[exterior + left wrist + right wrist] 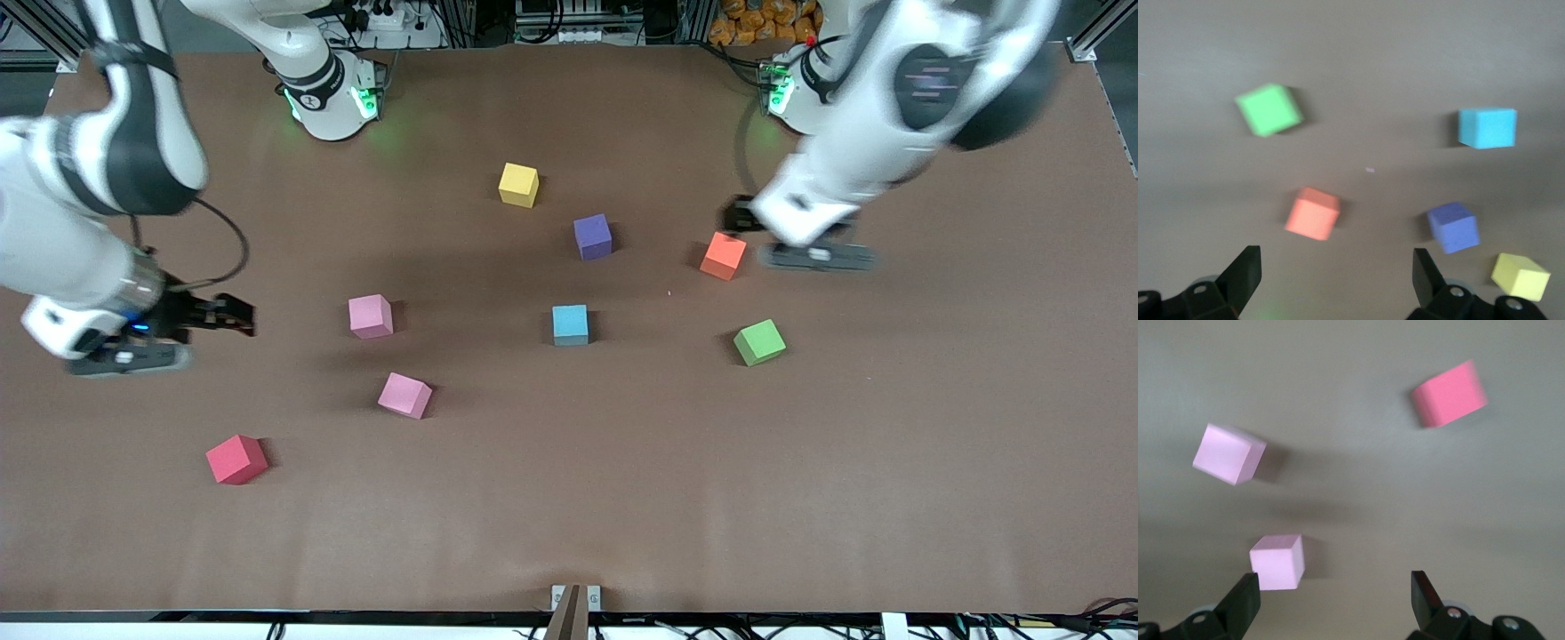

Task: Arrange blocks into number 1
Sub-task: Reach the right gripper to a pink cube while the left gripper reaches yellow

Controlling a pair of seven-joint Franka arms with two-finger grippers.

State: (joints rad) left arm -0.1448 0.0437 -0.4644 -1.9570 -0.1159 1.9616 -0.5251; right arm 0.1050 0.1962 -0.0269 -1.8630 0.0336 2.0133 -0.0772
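Note:
Five blocks lie apart on the brown table: a yellow block (518, 185) (1519, 276), a purple block (592, 236) (1453, 227), a light blue block (570, 324) (1487, 127), a straight-set pink block (370, 316) (1277, 561) and a turned pink block (404, 395) (1228, 453) nearer the front camera. My right gripper (233, 316) (1335, 597) hangs open and empty toward the right arm's end, beside the straight-set pink block. My left gripper (738, 216) (1336, 273) hangs open and empty beside the orange cube.
An orange cube (723, 255) (1312, 213) and a green cube (759, 342) (1269, 109) sit toward the left arm's end. A red cube (236, 459) (1449, 393) lies nearest the front camera, toward the right arm's end.

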